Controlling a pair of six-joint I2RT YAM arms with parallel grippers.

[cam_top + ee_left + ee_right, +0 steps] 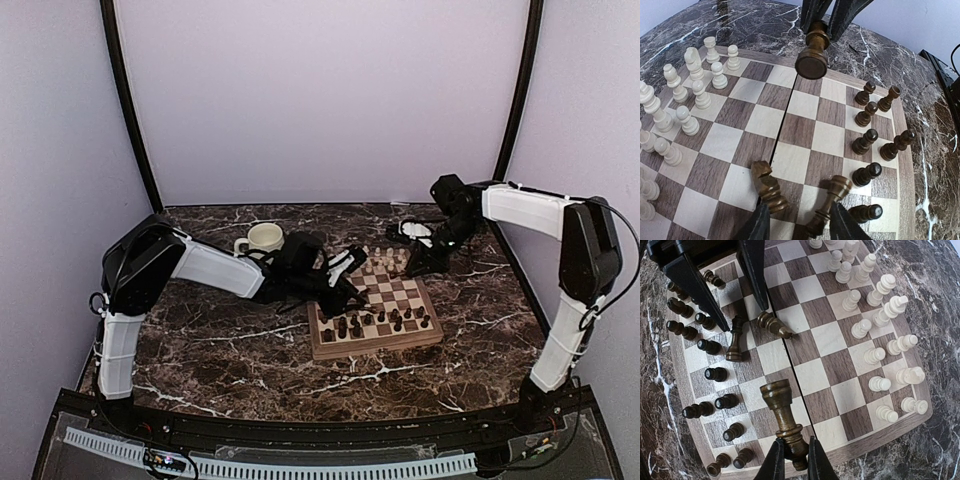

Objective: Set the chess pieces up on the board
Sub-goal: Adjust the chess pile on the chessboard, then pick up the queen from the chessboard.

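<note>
From above, the board (375, 348) sat mid-table, cream pieces (378, 266) along its far side and dark pieces (372, 322) along the near one. The left claw (345, 290) reached over the board's left half, and the right claw (420, 262) hung by its far right corner.

The left wrist camera showed the left claw (800, 216) released, fingers spread and clasping nothing. A toppled dark piece (767, 186) lay just beside one finger, near the centre seam. Its long axis ran away from the camera, roughly crosswise to the line of closing. A taller dark piece (832, 200) lay toppled by the other finger.

From the right wrist, the right claw (794, 456) was clenched on a dark chessman (780, 407), pinched at its narrow end with the broad end towards the board, above the rim between the two camps. The left arm was plainly the nearer to the toppled dark pieces (774, 325), which probably wanted righting next
</note>
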